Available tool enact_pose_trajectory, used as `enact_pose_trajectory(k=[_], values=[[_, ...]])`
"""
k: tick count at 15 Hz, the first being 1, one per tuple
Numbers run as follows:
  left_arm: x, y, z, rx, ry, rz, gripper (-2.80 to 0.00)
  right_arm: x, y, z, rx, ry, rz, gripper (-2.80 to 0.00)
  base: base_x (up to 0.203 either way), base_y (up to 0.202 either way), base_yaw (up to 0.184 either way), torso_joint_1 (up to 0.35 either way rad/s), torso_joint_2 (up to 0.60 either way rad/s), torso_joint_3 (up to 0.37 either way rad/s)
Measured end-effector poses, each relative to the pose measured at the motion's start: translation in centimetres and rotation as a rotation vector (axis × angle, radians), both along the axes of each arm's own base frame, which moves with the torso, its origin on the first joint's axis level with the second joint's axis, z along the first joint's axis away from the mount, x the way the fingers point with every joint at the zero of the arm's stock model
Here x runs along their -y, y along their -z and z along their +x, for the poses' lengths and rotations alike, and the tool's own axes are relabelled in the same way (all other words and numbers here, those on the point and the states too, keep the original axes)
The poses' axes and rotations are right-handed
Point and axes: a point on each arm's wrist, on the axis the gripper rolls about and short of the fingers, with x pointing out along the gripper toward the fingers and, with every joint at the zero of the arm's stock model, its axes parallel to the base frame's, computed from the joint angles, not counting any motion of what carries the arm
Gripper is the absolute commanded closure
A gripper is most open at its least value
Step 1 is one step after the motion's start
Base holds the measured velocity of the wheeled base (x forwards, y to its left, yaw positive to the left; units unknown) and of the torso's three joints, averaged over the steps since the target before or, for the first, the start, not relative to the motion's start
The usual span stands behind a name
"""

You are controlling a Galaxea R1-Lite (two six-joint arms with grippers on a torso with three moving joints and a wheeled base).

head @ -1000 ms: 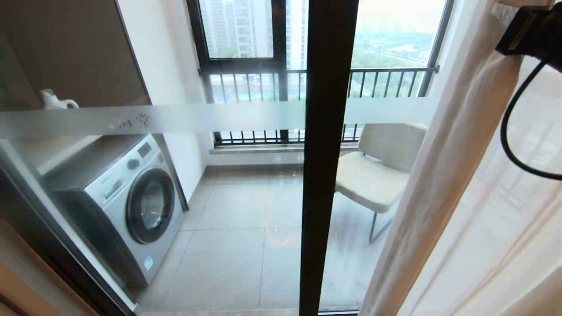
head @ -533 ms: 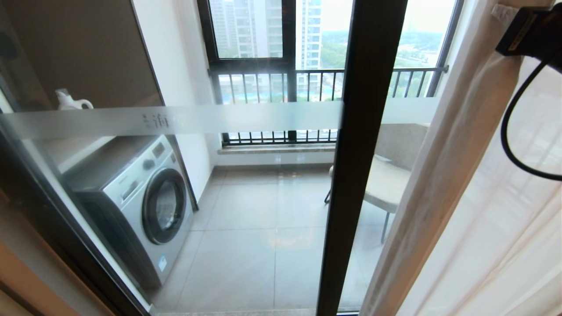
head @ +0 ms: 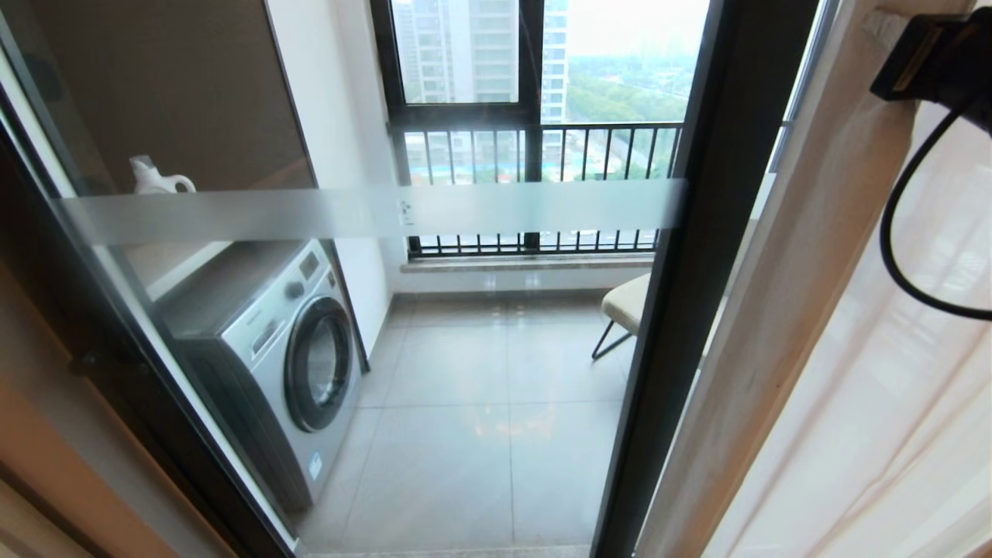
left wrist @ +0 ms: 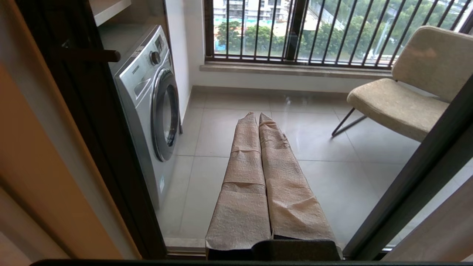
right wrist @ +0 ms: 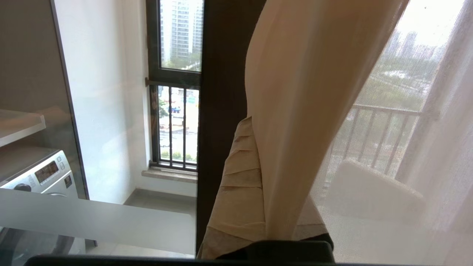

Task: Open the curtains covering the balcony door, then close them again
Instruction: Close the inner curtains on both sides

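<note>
The balcony door [head: 682, 310] is clear glass in a dark frame with a frosted band [head: 310, 213] across it. The beige curtains [head: 783, 310] hang at the right, with a sheer white layer [head: 891, 403] behind them. My right arm [head: 942, 58] reaches in at the top right. In the right wrist view my right gripper [right wrist: 260, 133] is shut on a fold of the curtains [right wrist: 303, 92], beside the dark door frame [right wrist: 221, 92]. My left gripper [left wrist: 257, 115] hangs low before the glass, shut and holding nothing.
Beyond the glass, a washing machine [head: 287, 356] stands at the left with a white jug [head: 155, 180] on the shelf above. A beige chair [head: 626, 306] is half hidden by the frame. A barred window [head: 542, 155] closes the balcony's far side. A dark handle [left wrist: 92, 55] is on the door's left frame.
The whole head view has shifted: the door frame and balcony slid rightward in the picture. The held curtain edge stayed put with my arm, so it now overlaps the frame and hides more of the chair.
</note>
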Motion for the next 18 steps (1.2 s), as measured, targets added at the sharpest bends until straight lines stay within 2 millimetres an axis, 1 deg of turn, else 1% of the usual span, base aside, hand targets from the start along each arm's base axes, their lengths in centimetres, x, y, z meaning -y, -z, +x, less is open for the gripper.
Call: enact_pose_trajectory(k=[8, 10, 15, 18], values=[[0.00, 0.00, 0.00, 0.000, 0.000, -0.001, 0.00, -0.16, 0.16, 0.23, -0.006, -0.004, -0.001, 0.00, 0.000, 0.192, 0.001, 0.003, 0.00, 0.002], [0.00, 0.00, 0.00, 0.000, 0.000, -0.001, 0.00, -0.19, 0.19, 0.27, -0.007, -0.005, -0.001, 0.00, 0.000, 0.141, 0.002, 0.004, 0.01, 0.000], [0.00, 0.00, 0.00, 0.000, 0.001, 0.000, 0.00, -0.16, 0.15, 0.36, -0.009, -0.004, 0.000, 0.00, 0.000, 0.012, 0.000, 0.001, 0.00, 0.001], [0.00, 0.00, 0.00, 0.000, 0.001, 0.000, 0.00, -0.54, 0.13, 0.39, -0.006, -0.018, -0.001, 0.00, 0.000, 0.000, 0.000, 0.000, 0.00, 0.000]])
